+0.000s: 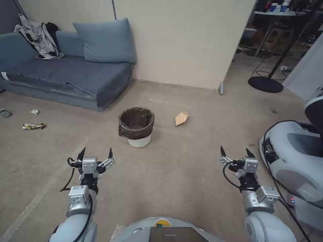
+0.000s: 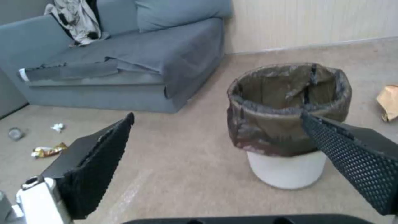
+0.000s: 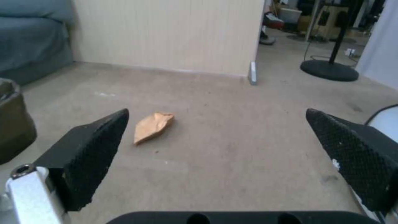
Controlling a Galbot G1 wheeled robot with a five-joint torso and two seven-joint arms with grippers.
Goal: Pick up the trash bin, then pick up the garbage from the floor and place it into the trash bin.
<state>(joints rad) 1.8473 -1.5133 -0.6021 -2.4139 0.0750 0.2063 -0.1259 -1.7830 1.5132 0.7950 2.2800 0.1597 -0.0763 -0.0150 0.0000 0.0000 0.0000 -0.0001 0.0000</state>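
Trash bin [image 1: 136,126]: round white plastic, crinkled dark liner, on carpet.

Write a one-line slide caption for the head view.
Both grippers, left and right, hang open above the carpet, short of the bag-lined trash bin, with tan crumpled paper lying to its right.

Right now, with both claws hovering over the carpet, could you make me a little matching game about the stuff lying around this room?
Things:
1. white plastic bin with dark bag liner
2. crumpled tan paper bag
3. shiny gold snack wrapper
4. large blue cushion

Places:
A. on the sofa
B. floor, right of the bin
C. floor, far left
D. between the two open claws, farther ahead

Pairs: 1-D, 2-B, 3-C, 4-A
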